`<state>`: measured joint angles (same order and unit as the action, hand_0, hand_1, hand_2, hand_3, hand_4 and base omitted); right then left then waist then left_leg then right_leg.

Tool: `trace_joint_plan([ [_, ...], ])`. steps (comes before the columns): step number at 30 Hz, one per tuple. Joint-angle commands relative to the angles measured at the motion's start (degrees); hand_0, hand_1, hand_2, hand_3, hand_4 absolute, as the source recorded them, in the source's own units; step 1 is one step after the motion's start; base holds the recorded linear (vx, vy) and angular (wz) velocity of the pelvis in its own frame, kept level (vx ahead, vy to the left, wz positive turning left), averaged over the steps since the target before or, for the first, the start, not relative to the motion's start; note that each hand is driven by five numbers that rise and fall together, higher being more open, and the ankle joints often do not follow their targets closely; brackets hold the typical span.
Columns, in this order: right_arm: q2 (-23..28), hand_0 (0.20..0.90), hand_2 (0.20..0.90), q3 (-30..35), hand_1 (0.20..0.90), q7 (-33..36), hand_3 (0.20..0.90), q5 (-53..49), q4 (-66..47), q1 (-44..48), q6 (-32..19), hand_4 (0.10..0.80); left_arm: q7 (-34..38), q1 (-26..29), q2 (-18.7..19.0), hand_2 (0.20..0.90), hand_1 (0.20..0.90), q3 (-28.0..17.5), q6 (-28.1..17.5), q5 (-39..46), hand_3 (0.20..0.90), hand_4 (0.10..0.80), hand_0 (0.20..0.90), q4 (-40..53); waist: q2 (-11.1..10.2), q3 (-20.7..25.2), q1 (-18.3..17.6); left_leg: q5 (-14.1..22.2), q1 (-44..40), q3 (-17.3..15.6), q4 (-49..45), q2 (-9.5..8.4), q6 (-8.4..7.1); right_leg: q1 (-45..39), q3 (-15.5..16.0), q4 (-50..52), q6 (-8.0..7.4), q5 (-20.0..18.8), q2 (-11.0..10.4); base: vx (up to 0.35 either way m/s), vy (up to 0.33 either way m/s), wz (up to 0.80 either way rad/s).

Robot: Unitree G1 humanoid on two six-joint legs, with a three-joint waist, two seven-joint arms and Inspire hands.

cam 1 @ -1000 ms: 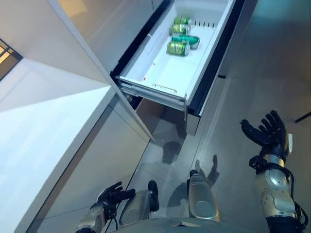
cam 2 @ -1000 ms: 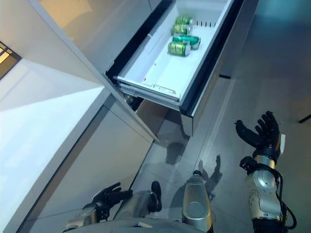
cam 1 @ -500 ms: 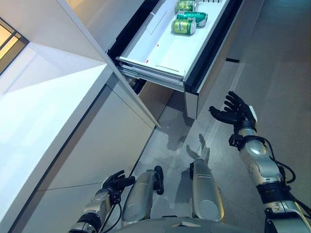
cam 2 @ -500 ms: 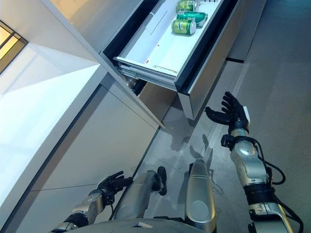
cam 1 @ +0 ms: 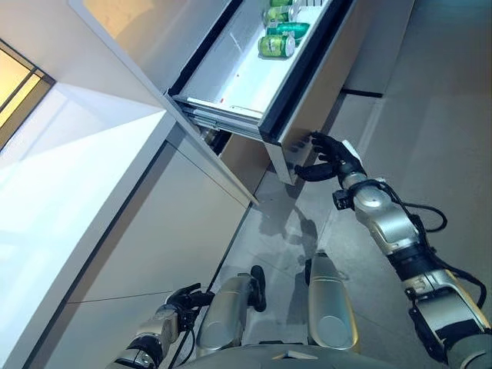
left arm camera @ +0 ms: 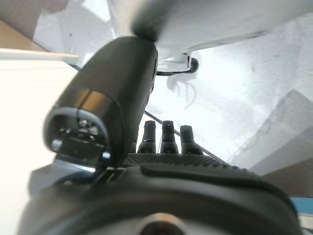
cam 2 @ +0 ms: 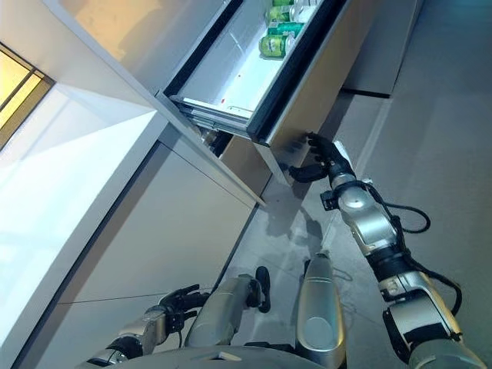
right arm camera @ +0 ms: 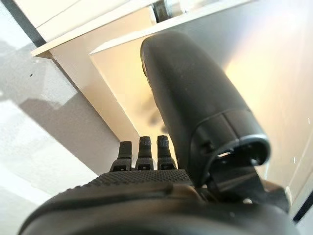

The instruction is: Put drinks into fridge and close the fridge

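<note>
Right hand (cam 1: pixel 330 157) has moved across from mid-air beside the fridge drawer (cam 1: pixel 307 108) and now sits against the drawer's front panel near its lower corner, fingers straight and spread on the panel, thumb apart below, gripping nothing. Drawer is pulled out of the cabinet, with the green cans (cam 1: pixel 275 44) lying on their sides at its far end, well apart from the hand. Left hand (cam 1: pixel 187 297) hangs low by the cabinet wall, fingers loosely relaxed, holding nothing.
</note>
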<state>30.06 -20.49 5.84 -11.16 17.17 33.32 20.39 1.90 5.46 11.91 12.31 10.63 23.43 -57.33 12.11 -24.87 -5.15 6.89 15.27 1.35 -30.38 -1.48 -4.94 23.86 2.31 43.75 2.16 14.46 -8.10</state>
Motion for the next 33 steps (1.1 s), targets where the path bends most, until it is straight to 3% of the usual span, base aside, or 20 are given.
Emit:
trace_joint_plan([
  [1,-10.0,0.9,0.9,-8.8,0.9,-4.5,0.9,-0.4,-3.3,15.9,-0.4,0.8,-1.5,-1.5,0.8,0.9,0.9,3.2,0.5,0.2,0.9,0.8,0.9,1.6,0.3,1.2,5.0,-3.7,2.8,-4.6,-2.3,-4.71,6.15,-3.0,0.2,-5.1,2.55,-3.5,1.5,-0.078,0.067,0.06],
  [6,-14.8,0.9,0.9,-12.7,0.9,-0.7,0.9,-1.5,-1.5,22.8,2.4,0.8,-1.5,0.6,1.5,0.9,0.9,4.7,-0.3,1.7,0.9,0.8,0.9,3.6,1.3,-1.1,6.4,-4.6,4.0,-4.4,-0.4,-5.22,6.29,-0.3,0.0,-6.4,1.98,-4.7,1.9,-0.15,0.021,0.03],
  [10,-15.8,0.9,0.9,-13.6,0.9,-0.3,0.9,-3.3,1.1,26.8,1.7,0.8,-0.8,1.6,1.7,0.9,0.9,5.4,-0.7,2.1,0.9,0.8,0.9,5.0,1.8,-2.2,7.6,-4.8,5.2,-4.1,1.1,-5.57,6.22,1.6,0.1,-7.3,1.67,-5.4,2.3,-0.16,-0.024,0.03],
  [16,-16.8,0.9,0.9,-14.8,0.9,-1.9,0.9,-4.9,3.6,31.6,-3.9,0.8,0.6,2.3,1.7,0.9,0.9,5.9,-2.6,2.0,0.9,0.8,0.9,6.6,2.5,-4.1,9.3,-6.1,6.2,-3.7,4.9,-5.89,6.03,3.3,0.9,-9.5,1.21,-6.4,2.5,-0.122,-0.04,0.15],
  [25,-18.6,0.9,0.9,-14.6,0.9,-2.1,0.9,-6.6,2.5,33.6,-8.4,0.8,1.5,2.1,1.6,0.9,0.9,6.2,-4.9,1.7,0.9,0.8,0.9,8.4,2.3,-3.7,11.3,-7.2,5.8,-3.2,9.2,-5.93,5.81,2.9,2.7,-12.8,0.95,-7.2,2.1,-0.091,-0.029,0.09],
  [33,-18.2,0.9,0.9,-12.4,0.9,5.6,0.9,-6.2,3.2,33.6,-14.2,0.8,0.9,0.9,2.1,0.9,0.9,7.4,-5.9,-1.4,0.9,0.8,0.9,9.4,1.9,-2.0,12.3,-7.1,2.3,-1.9,11.5,-6.12,5.92,-1.6,4.8,-15.6,0.82,-7.4,0.9,0.003,-0.017,0.07],
])
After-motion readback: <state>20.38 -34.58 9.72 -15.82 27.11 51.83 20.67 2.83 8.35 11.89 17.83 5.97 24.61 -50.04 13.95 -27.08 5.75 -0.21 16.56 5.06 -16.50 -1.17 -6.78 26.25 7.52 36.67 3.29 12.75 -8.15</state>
